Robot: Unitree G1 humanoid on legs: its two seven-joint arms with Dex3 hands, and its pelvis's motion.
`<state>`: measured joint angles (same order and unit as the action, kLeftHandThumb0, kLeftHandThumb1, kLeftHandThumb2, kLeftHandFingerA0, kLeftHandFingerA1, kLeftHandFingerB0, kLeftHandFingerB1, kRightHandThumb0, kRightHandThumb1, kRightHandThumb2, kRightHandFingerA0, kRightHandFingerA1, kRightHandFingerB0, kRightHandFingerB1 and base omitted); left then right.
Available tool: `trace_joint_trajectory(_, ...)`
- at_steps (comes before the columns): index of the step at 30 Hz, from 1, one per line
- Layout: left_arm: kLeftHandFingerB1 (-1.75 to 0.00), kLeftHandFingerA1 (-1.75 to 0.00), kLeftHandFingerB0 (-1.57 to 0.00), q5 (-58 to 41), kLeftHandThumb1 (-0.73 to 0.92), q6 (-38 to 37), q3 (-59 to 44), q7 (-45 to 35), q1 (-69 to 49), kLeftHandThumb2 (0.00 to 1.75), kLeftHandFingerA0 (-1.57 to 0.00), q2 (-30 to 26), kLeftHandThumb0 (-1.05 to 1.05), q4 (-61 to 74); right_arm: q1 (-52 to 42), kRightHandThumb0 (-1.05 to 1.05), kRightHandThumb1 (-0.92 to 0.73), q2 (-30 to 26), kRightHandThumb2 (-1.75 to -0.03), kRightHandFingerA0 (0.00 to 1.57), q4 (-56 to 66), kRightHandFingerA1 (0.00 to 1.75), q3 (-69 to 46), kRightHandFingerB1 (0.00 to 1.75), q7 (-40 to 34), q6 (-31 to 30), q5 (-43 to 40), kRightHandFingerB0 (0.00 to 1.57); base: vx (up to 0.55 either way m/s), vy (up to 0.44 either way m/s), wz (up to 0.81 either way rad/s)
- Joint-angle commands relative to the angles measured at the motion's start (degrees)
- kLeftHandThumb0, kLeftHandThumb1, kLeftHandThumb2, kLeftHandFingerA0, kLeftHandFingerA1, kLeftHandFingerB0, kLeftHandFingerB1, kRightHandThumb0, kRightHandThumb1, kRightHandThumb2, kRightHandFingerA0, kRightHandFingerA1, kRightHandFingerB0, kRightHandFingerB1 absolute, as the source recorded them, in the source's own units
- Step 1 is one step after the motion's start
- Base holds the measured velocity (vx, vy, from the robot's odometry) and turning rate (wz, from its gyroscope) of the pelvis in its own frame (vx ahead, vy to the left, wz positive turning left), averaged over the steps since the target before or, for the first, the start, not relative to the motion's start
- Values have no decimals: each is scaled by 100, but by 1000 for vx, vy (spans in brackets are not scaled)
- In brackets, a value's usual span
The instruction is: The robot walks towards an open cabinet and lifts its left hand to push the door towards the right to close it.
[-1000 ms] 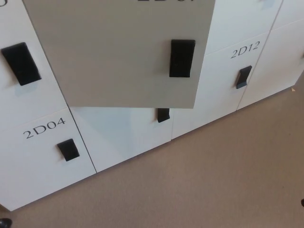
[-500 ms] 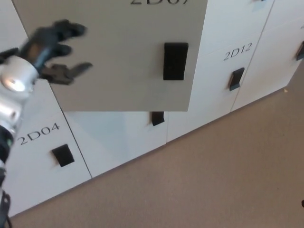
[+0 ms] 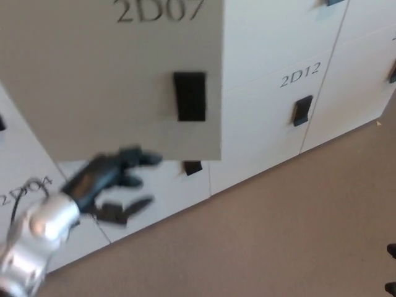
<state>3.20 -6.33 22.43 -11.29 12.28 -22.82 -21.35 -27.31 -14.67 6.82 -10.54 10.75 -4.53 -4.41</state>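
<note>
While the open cabinet door (image 3: 111, 74) marked 2D07 fills the upper left of my head view, its lower edge hangs out over the row of closed lockers beneath, and its right edge runs straight down past its black handle (image 3: 189, 96). My left hand (image 3: 110, 184) sits just under that lower edge, towards the left corner, fingers (image 3: 139, 158) spread apart and holding nothing; from here I cannot tell whether they touch the door. The silver forearm (image 3: 34, 238) comes up from the bottom left corner. Only the fingertips of my right hand show, at the bottom right corner.

Right of the door, the bank of white lockers runs on, shut, one labelled 2D12 (image 3: 300, 75) with its own black handle (image 3: 302, 110). Another small handle (image 3: 192, 167) peeks out below the door's edge. Left of my hand, the 2D04 label (image 3: 25, 192) is blurred. I cannot see inside any compartment. Brown carpet (image 3: 278, 229) lies bare across the lower right, giving open room.
</note>
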Motion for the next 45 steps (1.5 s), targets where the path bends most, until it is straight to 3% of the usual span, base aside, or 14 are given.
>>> trace_joint_trajectory(1, -36, -38, -47, -1078, 66, -1130, -919, -720, -2792, 60, -51, -759, -54, 1905, 319, -9, -71, -38, -60, 62, -646, 65, 188, 55, 49, -94, 175, 45, 80, -86, -4)
trace_joint_trajectory(10, -35, -38, -43, -638, 64, -144, -961, -1046, -926, 60, -50, -395, -51, 1796, 208, -8, -72, 18, -60, 62, -593, 64, 199, 56, -88, -1, 215, 46, 65, -44, -3)
trace_joint_trajectory(14, -35, -38, -43, -485, 64, -40, -939, -1105, -475, 59, -49, -256, -50, 1638, 224, -9, -73, 26, -61, 61, -587, 63, 194, 55, -100, -27, 240, 45, 79, 166, -13)
trace_joint_trajectory(22, -33, -37, -38, -181, 65, 526, -988, -1361, 988, 60, -44, -364, -50, 1223, 262, -8, -72, 58, -61, 61, -778, 62, 133, 55, -46, 109, 171, 46, 56, 95, 7)
trace_joint_trajectory(28, -32, -37, -34, 303, 65, 639, -1079, -994, 2914, 60, -43, -429, -48, -468, 260, -8, -72, 68, -61, 61, -948, 63, 133, 56, -26, 257, 171, 46, 34, 1, 1)
trace_joint_trajectory(29, -30, -36, -27, 477, 68, 684, -1023, -881, 3707, 61, -35, -437, -50, -1292, 262, -9, -72, 62, -61, 64, -975, 66, 153, 58, -33, 286, 202, 47, 0, 0, 0)
trace_joint_trajectory(31, -30, -35, -26, 771, 67, 810, -873, -678, 5029, 60, -34, -406, -52, -2765, 266, -9, -72, 89, -61, 63, -986, 66, 204, 58, -58, 272, 239, 47, 0, 0, 0)
trace_joint_trajectory(36, -29, -35, -24, 959, 68, 866, -673, -499, 5702, 61, -33, -311, -52, -3630, 249, -8, -71, 97, -60, 62, -972, 65, 232, 56, -66, 292, 254, 47, 0, 0, 0)
trace_joint_trajectory(39, -28, -32, -18, 1166, 68, 1043, -416, -377, 6007, 62, -24, -223, -55, -4159, 156, -7, -72, 170, -61, 61, -940, 64, 292, 56, -81, 329, 257, 46, 0, 0, 0)
trace_joint_trajectory(45, -27, -32, -15, 1155, 71, 1166, -334, -224, 6066, 62, -24, -307, -58, -4667, 51, -7, -71, 171, -61, 61, -756, 64, 263, 56, -76, 275, 195, 46, 0, 0, 0)
